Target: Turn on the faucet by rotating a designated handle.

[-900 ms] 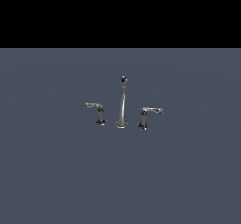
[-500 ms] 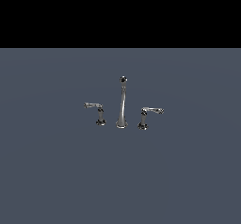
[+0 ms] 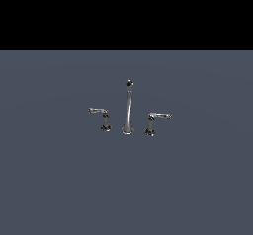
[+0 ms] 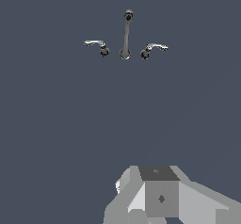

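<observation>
The faucet [image 3: 127,108] stands mid-floor in the exterior view: a tall slim chrome spout with a dark knob tip and a lever on each side. The handle [image 3: 99,112] is the shorter, darker lever on a dark post at the exterior view's left. Its brighter, longer twin [image 3: 160,116] is at the right. In the wrist view the faucet [image 4: 126,32] and the handle [image 4: 96,44] look small and distant. Only a grey blocky part of my gripper [image 4: 160,199] shows there, far from the faucet. Its fingers are not visible. The arm is absent from the exterior view.
A plain blue-grey floor [image 3: 126,189] spreads around the faucet on all sides, ending at a black background behind it. No other objects are visible.
</observation>
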Controlling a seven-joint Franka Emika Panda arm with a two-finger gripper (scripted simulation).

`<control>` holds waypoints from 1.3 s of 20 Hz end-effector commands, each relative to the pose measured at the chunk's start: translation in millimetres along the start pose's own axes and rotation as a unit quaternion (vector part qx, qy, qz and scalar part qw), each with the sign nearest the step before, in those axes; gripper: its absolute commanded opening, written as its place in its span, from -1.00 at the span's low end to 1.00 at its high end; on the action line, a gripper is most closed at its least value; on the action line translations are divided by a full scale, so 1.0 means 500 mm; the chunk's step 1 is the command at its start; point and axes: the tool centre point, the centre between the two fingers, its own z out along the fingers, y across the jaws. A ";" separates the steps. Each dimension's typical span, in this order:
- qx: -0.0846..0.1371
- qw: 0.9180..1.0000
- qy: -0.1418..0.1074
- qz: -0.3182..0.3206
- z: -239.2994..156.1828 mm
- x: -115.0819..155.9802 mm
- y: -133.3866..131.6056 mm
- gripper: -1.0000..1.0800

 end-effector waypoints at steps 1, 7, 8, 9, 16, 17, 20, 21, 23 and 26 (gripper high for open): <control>0.000 1.000 0.000 0.022 0.020 0.006 -0.017 -1.00; 0.002 0.996 0.000 0.085 0.076 0.028 -0.067 -1.00; 0.002 0.995 0.000 0.096 0.085 0.033 -0.075 -1.00; 0.002 0.994 0.000 0.107 0.095 0.037 -0.083 -1.00; 0.004 0.983 0.000 0.182 0.162 0.075 -0.138 -1.00; 0.005 0.981 0.000 0.192 0.171 0.081 -0.145 -1.00; 0.006 0.975 0.000 0.224 0.200 0.101 -0.166 -1.00; 0.006 0.972 0.000 0.235 0.210 0.108 -0.173 -1.00; 0.007 0.967 0.000 0.255 0.228 0.121 -0.186 -1.00; 0.008 0.958 0.000 0.286 0.256 0.143 -0.205 -1.00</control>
